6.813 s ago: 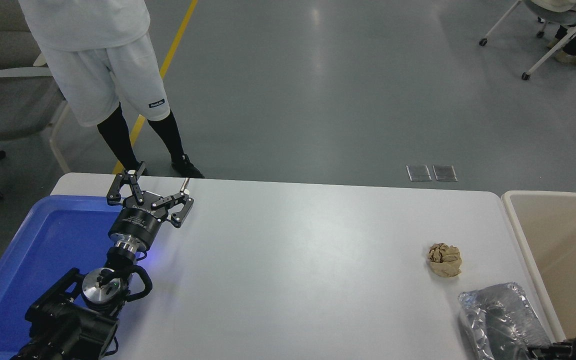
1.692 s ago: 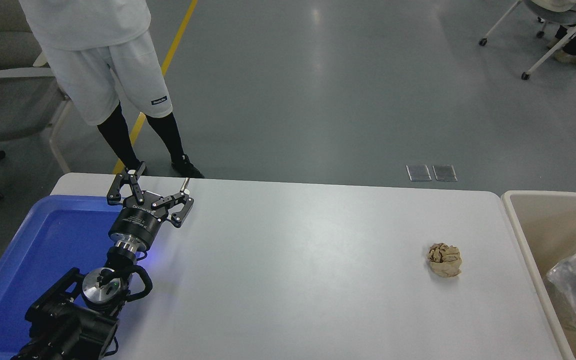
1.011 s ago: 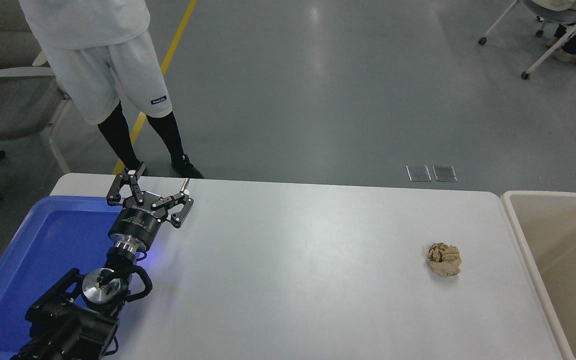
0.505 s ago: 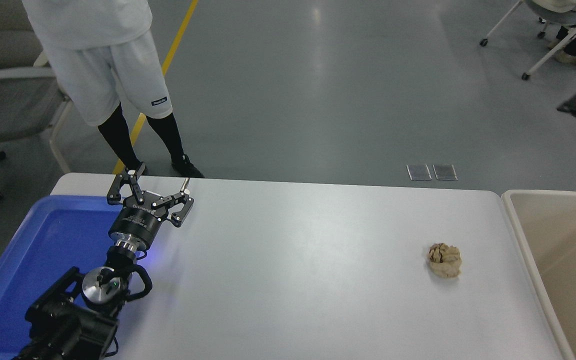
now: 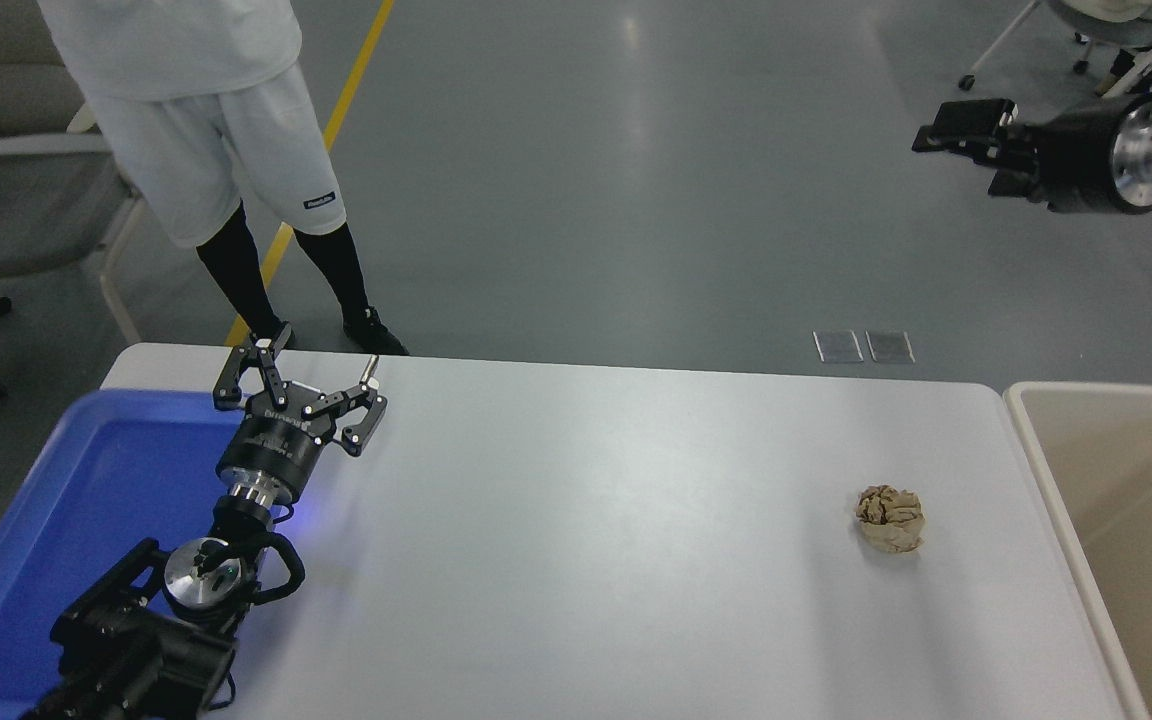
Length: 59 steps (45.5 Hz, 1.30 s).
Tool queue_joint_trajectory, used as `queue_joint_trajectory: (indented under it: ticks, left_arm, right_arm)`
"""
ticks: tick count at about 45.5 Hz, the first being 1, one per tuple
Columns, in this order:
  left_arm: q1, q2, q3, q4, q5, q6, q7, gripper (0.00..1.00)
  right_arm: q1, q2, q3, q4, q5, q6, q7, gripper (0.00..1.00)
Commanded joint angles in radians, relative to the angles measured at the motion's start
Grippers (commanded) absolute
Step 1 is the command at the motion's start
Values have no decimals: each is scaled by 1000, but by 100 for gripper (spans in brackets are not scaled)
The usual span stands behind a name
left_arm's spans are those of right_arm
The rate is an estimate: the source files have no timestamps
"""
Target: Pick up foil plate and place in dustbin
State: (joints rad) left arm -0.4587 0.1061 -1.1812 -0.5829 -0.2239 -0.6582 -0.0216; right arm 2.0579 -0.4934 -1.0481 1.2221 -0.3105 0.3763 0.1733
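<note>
Dustbin (image 5: 1036, 450) seen well below raised right gripper (image 5: 966, 145), fingers spread, nothing held. Paper ball (image 5: 890, 518) lies left of dustbin. Left gripper (image 5: 301, 385) parked, fingers spread.

Glossy grey floor (image 5: 636, 180), yellow line (image 5: 336, 120), chairs (image 5: 6, 190)

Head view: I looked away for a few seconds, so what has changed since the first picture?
The foil plate has left the table's near right corner; it was last seen over the dustbin and is now out of sight. The right gripper has risen from the lower right to the upper right, holding nothing. The paper ball, blue tray and parked left gripper stayed put.
</note>
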Motion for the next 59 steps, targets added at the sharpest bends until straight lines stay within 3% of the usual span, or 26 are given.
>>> queue_joint_trajectory:
  ticks: [1,13,22,33,59]
  left_arm:
    - [0,0,0,0,-2,0,-1,99]
    - [0,0,0,0,-2,0,-1,99]
    - [0,0,0,0,-2,0,-1,99]
    - [0,0,0,0,-2,0,-1,99]
    - [0,1,0,0,-2,0,-1,99]
  right_arm:
    - [139,79,-136,194,1,154,0,100]
    - [127,73,-205,227,4,194,-2,100]
    - [110,-16,-305,312,13,199,-9,100]
    - [111,-82,-369,330,19,196,-109,100]
    - [139,-8,-285,330,14,193,-107,100]
